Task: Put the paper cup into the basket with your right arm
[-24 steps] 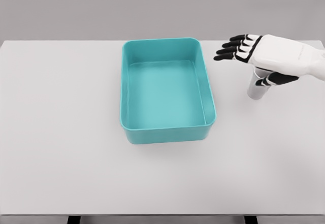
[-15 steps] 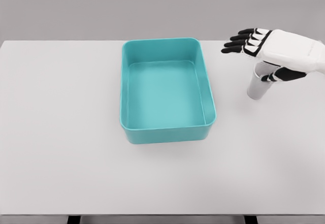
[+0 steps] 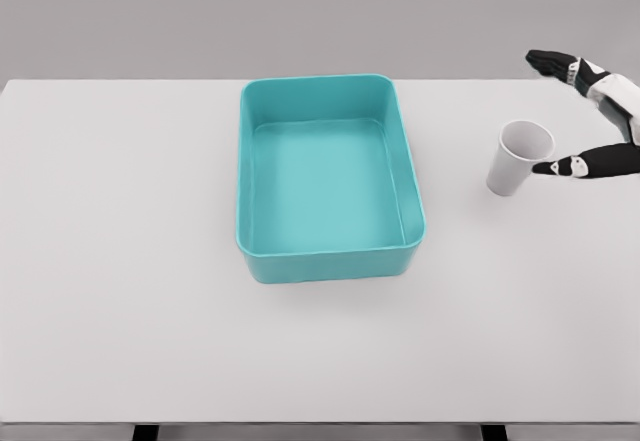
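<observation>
A white paper cup [image 3: 518, 157] stands upright on the white table [image 3: 120, 261], to the right of the teal basket [image 3: 328, 177]. The basket is a rectangular bin with nothing in it. My right hand [image 3: 560, 116] is at the picture's right edge, just right of the cup, open with its fingers spread. Its thumb [image 3: 585, 164] points toward the cup's right side, close to it; the other fingers [image 3: 562, 64] reach out above and behind the cup. The hand holds nothing. My left arm does not show.
A grey wall runs behind the table's far edge. The table's front edge lies along the bottom of the picture.
My right hand has pulled back to the right, from over the cup to beside it. The whole cup now shows, rim included. Cup and basket have not moved.
</observation>
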